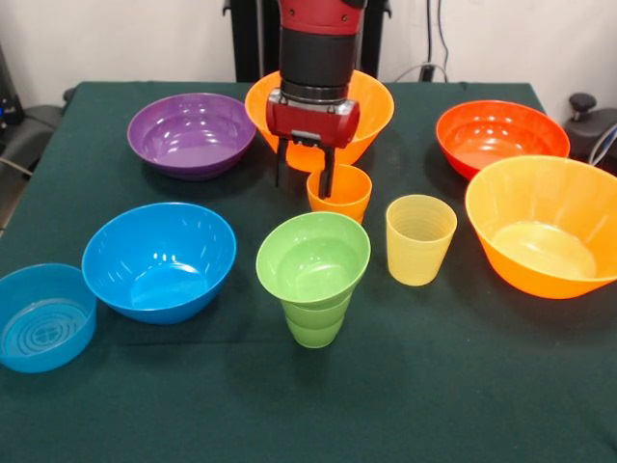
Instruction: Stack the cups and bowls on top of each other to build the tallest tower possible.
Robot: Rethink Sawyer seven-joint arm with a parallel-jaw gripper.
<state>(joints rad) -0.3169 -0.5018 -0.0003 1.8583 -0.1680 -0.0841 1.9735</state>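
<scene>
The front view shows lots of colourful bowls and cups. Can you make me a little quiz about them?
1. True or false: the small green bowl sits on the green cup.
2. Which cup is the gripper right above: A) yellow cup, B) orange cup, C) a blue cup?
3. Fill in: the purple bowl stands on the ____ tablecloth.

Key: 1 true. 2 B; one finger reaches inside its rim, open. 3 green.

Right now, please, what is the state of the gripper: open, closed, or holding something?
Gripper: open, holding nothing, its fingers straddling the left rim of the orange cup.
</scene>
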